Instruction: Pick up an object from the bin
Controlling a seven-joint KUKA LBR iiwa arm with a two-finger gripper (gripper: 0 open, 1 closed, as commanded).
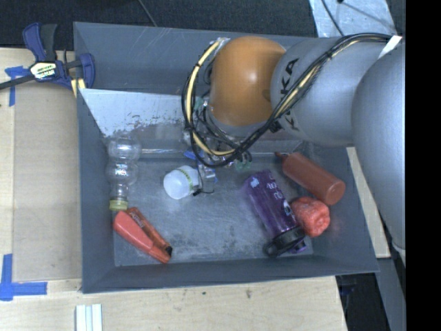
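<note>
At the left of the bin (220,234) a clear plastic bottle (120,165) lay along the wall, and below it an orange-red handled thing (141,234) rested slantwise near the front left corner. Neither was near the tool.

Towards the middle, a white rounded thing (177,183), like a small bulb or cap, lay on the bare floor. The tool (202,179) hung low just to its right, under the arm's orange cover (244,81), and seemed to touch the white thing's right side, though contact could not be made sure of. Whether the tool was spread or pressed together could not be told, for the wrist and its cables shaded it, and nothing could be seen pinched in it.

Further right lay a purple flat bottle (270,204) with a black cap (286,242) at its near end. A red lumpy ball (311,216) touched its right side, and a brown-red cylinder (311,176) lay slantwise behind the ball. All three stood well apart from the tool.

The step in hand looked like the approach or the setting of the grasp, with the white rounded thing the likeliest pick, being nearest. No lift had begun, since that thing rested on the floor. The next move would call for the tool to sit astride the white thing rather than beside it, then close firmly. A smooth round body may roll or squirt out leftwards, so a centred grip seemed needed before any lift.
</note>
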